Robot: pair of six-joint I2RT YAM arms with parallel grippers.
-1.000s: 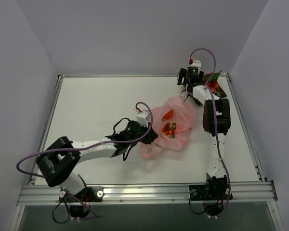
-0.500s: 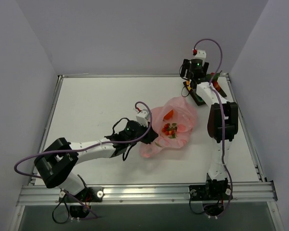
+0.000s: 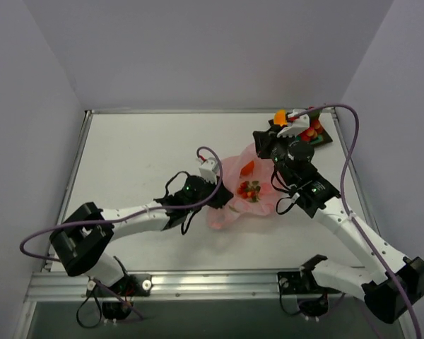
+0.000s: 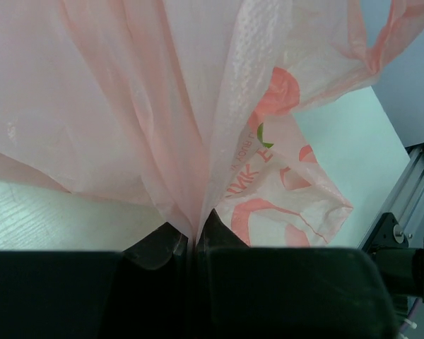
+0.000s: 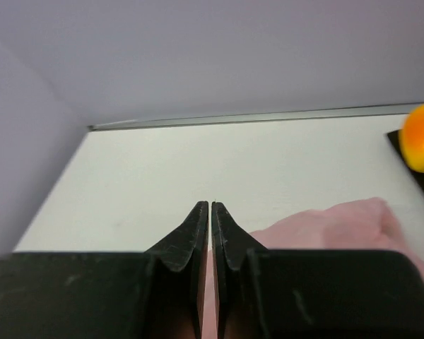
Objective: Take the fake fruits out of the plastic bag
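The pink plastic bag [image 3: 260,167] lies mid-table, and my left gripper [image 3: 222,202] is shut on its near-left edge. In the left wrist view the film [image 4: 162,106] bunches straight into the closed left gripper [image 4: 194,226]. Through the film show an orange fruit [image 3: 246,167] and a cluster of red fruits [image 3: 250,189]. My right gripper [image 3: 258,139] hovers over the bag's far edge. In the right wrist view the right gripper [image 5: 210,206] is shut with nothing seen between its tips, and the bag [image 5: 325,226] lies below to the right. An orange fruit [image 5: 420,138] sits far right.
A dark tray [image 3: 325,138] at the back right corner holds red fruits [image 3: 311,128], with an orange fruit [image 3: 278,116] in its left end. Grey walls close in the table on three sides. The right arm's elbow [image 3: 399,286] reaches over the front right corner.
My right arm has swung from above the tray back toward the bag, and its jaws have gone from open to shut. The left gripper has kept its hold on the bag.
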